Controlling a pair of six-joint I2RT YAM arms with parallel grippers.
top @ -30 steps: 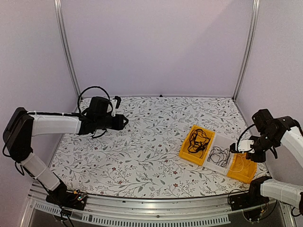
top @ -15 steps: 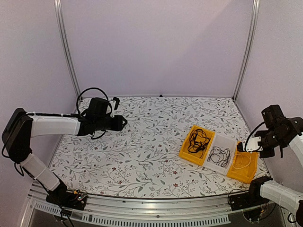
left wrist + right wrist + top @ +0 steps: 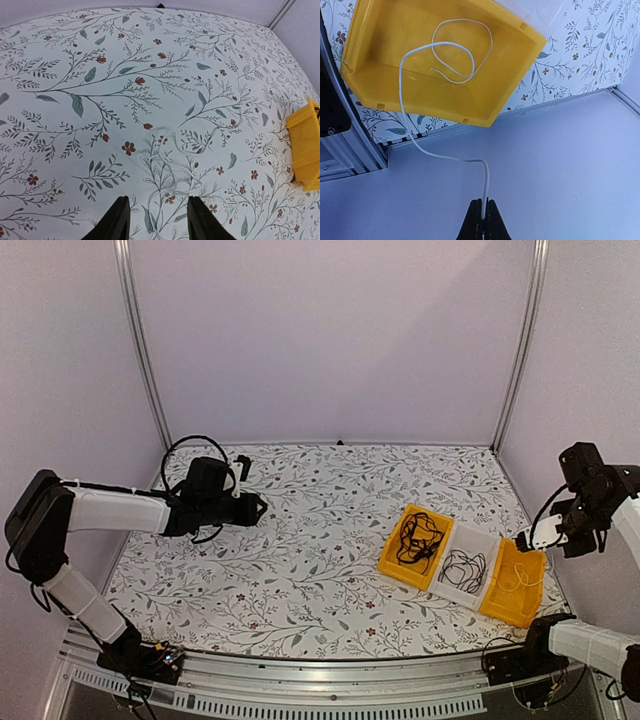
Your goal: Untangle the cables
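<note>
My right gripper (image 3: pixel 483 201) is shut on one end of the white cable (image 3: pixel 485 185). It hangs high by the table's right edge, in front of the side wall. The cable runs from there into the right yellow bin (image 3: pixel 420 85), where the rest lies in a loose loop. In the top view this gripper (image 3: pixel 527 537) sits just right of that bin (image 3: pixel 530 612). Black cables lie in the left yellow bin (image 3: pixel 392 552) and in the clear middle bin (image 3: pixel 478 540). My left gripper (image 3: pixel 157 200) is open over the tablecloth, above a thin pale cord (image 3: pixel 172 132) curled on the cloth.
The three bins stand side by side at the table's right front. The left yellow bin's corner (image 3: pixel 305 150) shows at the right edge of the left wrist view. A metal rail (image 3: pixel 350 145) borders the table by the right bin.
My right gripper has pulled right and up, away from the right bin, drawing the white cable out over the bin's rim. The left arm has shifted slightly towards the front.
</note>
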